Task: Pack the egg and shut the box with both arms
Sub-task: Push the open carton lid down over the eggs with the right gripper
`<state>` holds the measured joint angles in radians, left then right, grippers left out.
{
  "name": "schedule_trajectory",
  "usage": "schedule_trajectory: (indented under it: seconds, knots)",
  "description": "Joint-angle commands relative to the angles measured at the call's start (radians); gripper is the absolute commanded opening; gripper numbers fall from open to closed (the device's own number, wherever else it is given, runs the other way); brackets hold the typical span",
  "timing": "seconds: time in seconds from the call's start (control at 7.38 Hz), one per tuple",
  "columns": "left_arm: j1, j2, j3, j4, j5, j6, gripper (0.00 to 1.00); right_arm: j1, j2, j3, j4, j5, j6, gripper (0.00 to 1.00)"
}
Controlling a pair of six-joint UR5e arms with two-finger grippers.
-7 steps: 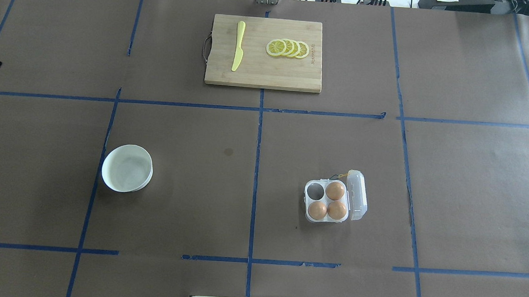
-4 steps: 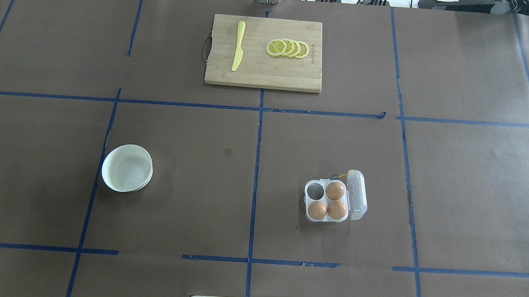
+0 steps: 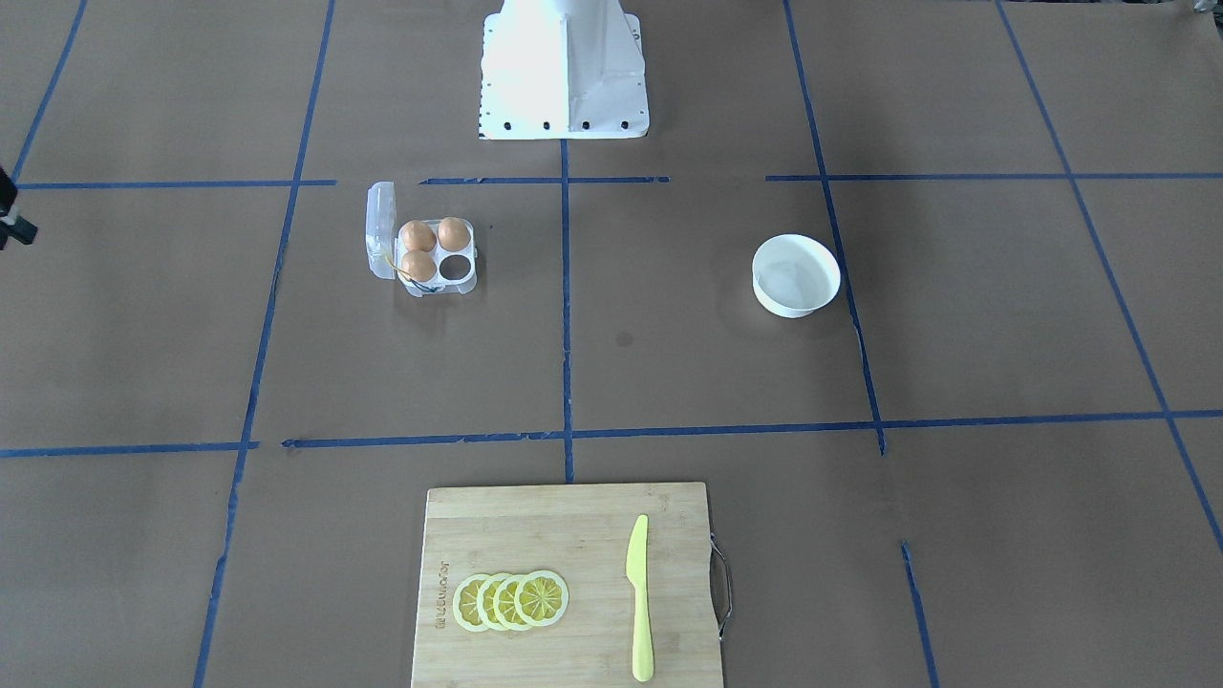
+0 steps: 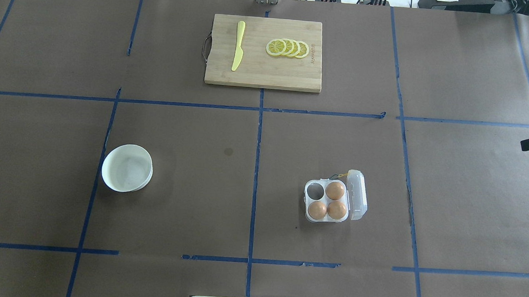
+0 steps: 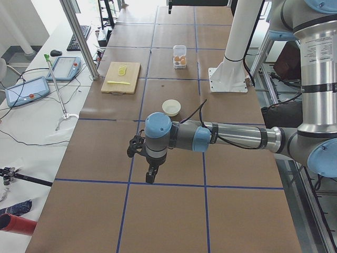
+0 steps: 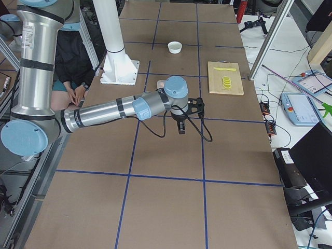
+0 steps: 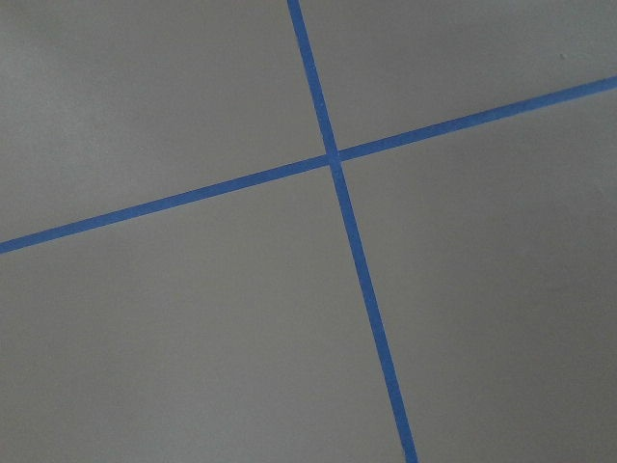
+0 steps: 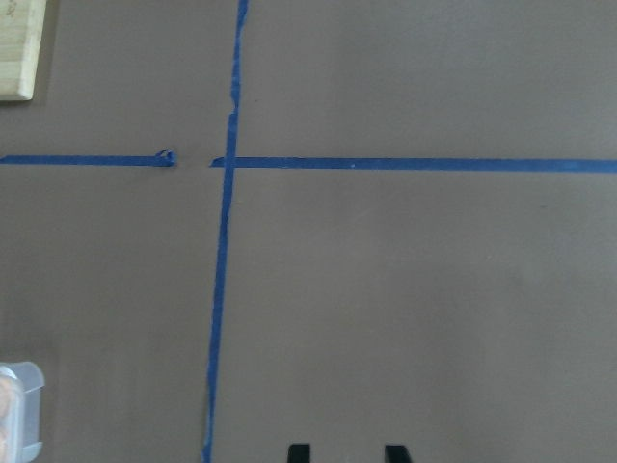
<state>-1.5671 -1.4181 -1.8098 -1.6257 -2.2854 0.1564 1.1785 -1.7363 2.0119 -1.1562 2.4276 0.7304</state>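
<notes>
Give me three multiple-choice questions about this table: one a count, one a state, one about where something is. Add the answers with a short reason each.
1. How many eggs sit in the box? A two; B three; C four.
2. How is the box's lid? A open; B shut; C taken off.
3. Where does the yellow knife lie? A in the box; B across the eggs; C on the cutting board.

Answers:
1 B: three cups hold an egg and the fourth is bare.
2 A: the lid is folded back at the box's side, with all the cups uncovered.
3 C: the knife rests on the board, beside the lemon slices.
</notes>
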Motion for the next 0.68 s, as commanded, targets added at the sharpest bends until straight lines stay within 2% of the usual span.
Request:
schedule_trajectory:
  seconds: [0.0,0.14,0.41,0.54]
  knots:
    - [-0.001,-0.005,-0.002,-0.002,-0.002,0.0,1.0,-0.213,0.007,-0.002,0.23,-0.06,0.298,0.0]
    - [-0.001,-0.007,-0.003,-0.002,-0.002,0.0,1.0,-0.294,0.047,-0.002,0.26,-0.118,0.408,0.0]
    - [-0.001,-0.012,-0.005,-0.003,-0.003,0.0,1.0,-0.481,0.221,-0.019,0.26,-0.273,0.655,0.0]
    - [-0.001,-0.021,-0.003,-0.003,-0.003,0.0,1.0,-0.57,0.303,-0.048,0.259,-0.374,0.699,0.0]
